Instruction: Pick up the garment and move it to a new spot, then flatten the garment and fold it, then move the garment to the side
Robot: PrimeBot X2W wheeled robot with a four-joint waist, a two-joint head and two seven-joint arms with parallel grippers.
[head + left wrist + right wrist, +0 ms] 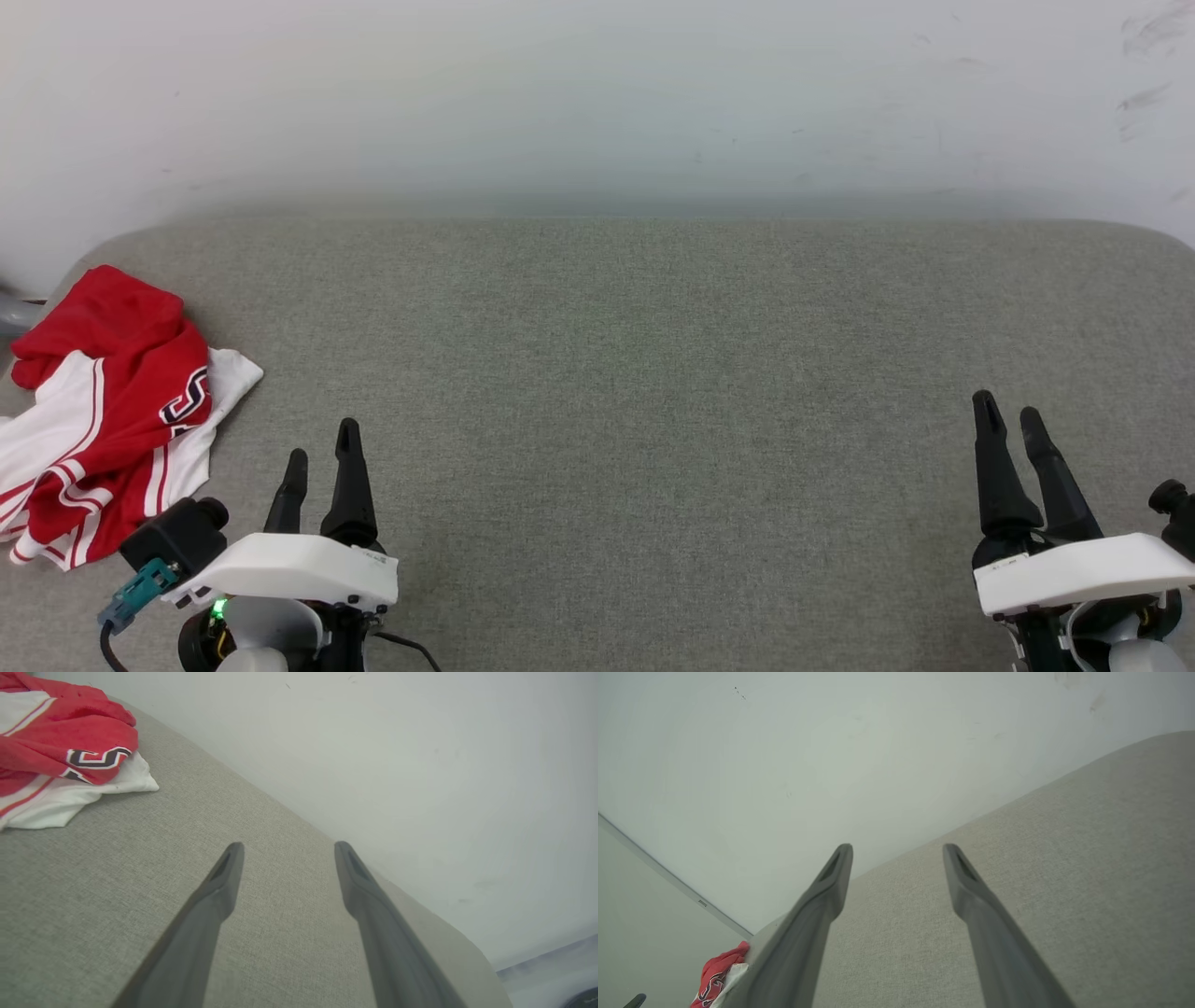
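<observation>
Crumpled red-and-white jersey T-shirt (112, 411) at the left edge of the grey fabric surface (653, 373).
Left pincer (322, 441) near it, right pincer (1006, 405) well apart; both spread, empty.

L gripper (322, 441), R gripper (1006, 405): long black tapered fingers (350, 485), white wrist covers (299, 565). L wrist: black cam (177, 537), teal connector (140, 590), green LED (219, 609), cable (110, 649).

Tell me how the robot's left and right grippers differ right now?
The left gripper sits close beside the crumpled red-and-white garment; the right gripper is far across the grey surface from it. In the head view, the left gripper's fingers point almost straight up, while the right gripper's fingers lean leftward. Shared: both are open and hold nothing, each with two long dark fingers.
</observation>
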